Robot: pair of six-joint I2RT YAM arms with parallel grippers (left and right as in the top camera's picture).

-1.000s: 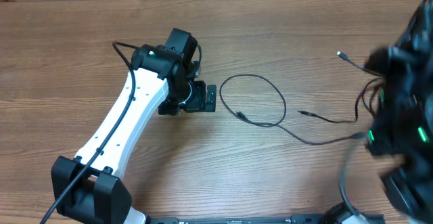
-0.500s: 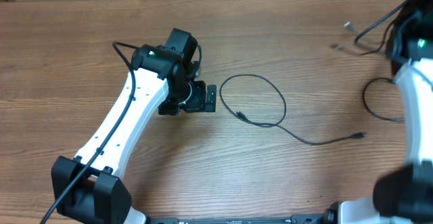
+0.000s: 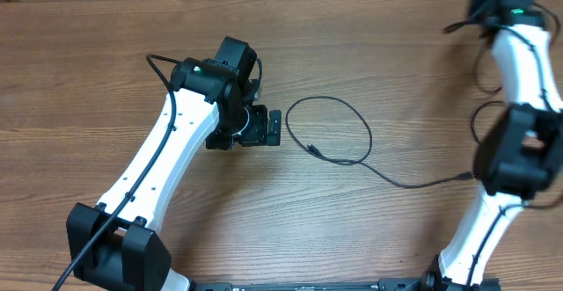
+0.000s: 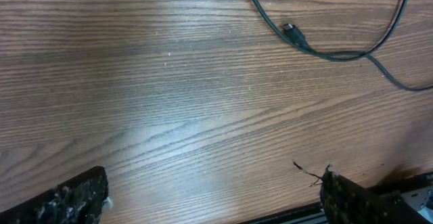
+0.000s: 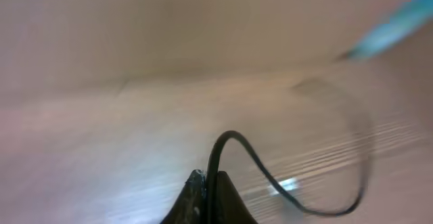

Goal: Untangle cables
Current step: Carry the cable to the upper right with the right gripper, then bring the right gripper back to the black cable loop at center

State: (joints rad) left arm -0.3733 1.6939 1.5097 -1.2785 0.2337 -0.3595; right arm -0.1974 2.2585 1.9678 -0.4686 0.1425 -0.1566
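Cable point(image 5: 214, 158) pinched tight in the right hand point(image 5: 206, 187), left hand point(image 4: 213, 194) spread wide near a looped cord point(image 4: 331, 56).

Brown wooden table top point(image 3: 88, 80): smooth, finely grained, low satin sheen. Thin black looped cord point(image 3: 369, 137), mid frame: matt, rubbery-looking sheath. White left arm shell point(image 3: 163, 155): smooth, faintly glossy plastic. Fingertips point(image 4: 74, 200) of black left gripper point(image 4: 216, 200): rough, scuffed, linty. Second thin black cord point(image 5: 230, 135), blurred: possibly glossier.
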